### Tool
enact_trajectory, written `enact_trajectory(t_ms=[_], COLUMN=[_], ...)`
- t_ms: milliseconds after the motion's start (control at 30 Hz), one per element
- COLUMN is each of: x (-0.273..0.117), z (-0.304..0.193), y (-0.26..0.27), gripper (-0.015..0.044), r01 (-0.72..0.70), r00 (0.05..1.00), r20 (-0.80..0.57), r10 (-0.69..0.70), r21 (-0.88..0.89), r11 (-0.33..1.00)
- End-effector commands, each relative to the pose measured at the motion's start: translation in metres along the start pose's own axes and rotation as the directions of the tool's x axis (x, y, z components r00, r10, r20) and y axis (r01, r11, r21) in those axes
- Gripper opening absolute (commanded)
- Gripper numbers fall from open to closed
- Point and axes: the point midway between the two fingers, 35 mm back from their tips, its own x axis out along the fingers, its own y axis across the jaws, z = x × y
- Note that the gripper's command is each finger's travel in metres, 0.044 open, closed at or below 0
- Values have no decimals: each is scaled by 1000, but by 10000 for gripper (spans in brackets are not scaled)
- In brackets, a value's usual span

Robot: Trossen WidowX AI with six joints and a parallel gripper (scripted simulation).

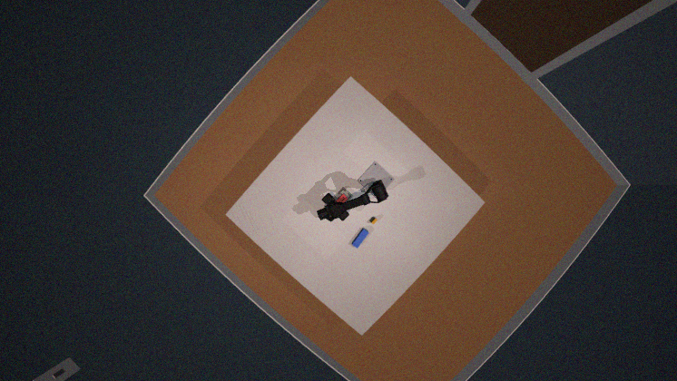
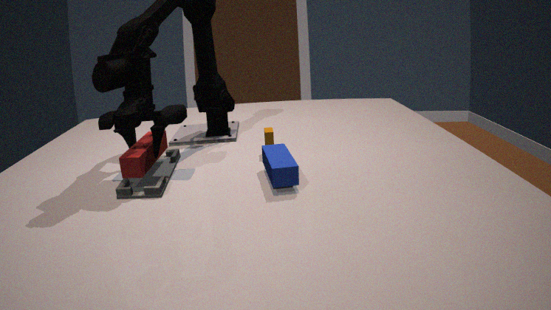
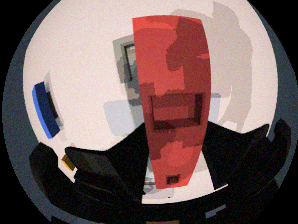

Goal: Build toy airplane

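From the top, the black arm point(image 1: 358, 202) reaches out over the pale desk point(image 1: 412, 218) point(image 2: 346, 238) point(image 3: 90, 50) from its grey base plate point(image 1: 375, 169) point(image 2: 184, 134). A bit of the red fuselage point(image 1: 341, 198) point(image 2: 133, 165) point(image 3: 172, 65) peeks out beside the arm, right over the grey cradle point(image 1: 344, 190) point(image 2: 153, 187) point(image 3: 120, 47); the claw itself is hard to pick out up here. Off to one side lie the blue wing point(image 1: 360, 237) point(image 2: 281, 165) point(image 3: 44, 112) and, near one end of it, the little yellow-orange tail fin point(image 1: 373, 219) point(image 2: 268, 135) point(image 3: 68, 162).

Over to the exterior view, and here's the claw point(image 2: 144, 144) point(image 3: 172, 121), pointing down and gripping the red fuselage, one finger on each side! The fuselage is over the cradle, set towards one long side of it, and its near end looks raised above the floor of the cradle. The blue wing sits well apart on the desk, the yellow-orange fin standing just behind it.

Now the wrist view: the fuselage runs long between the dark fingers, its large rectangular socket and smaller square one both facing us, both unfilled. Part of the cradle shows past its edge, with wing and fin out to the left of the picture.
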Motion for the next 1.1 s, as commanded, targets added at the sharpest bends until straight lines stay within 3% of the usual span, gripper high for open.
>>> enact_trajectory(t_ms=[0, 300, 467, 633, 1067], x=[8, 15, 13, 13, 13], z=[-2, -2, -1, -1, -1], y=[1, 1, 1, 1, 1], gripper=[196, 196, 162, 31, 372], r01=[-6, -6, -2, -2, -2], r00=[1000, 1000, 1000, 1000, 1000], r20=[-9, -9, -5, -5, -5], r10=[6, 6, 2, 2, 2], r21=[-4, -4, 0, 0, 0], r11=[1000, 1000, 1000, 1000, 1000])
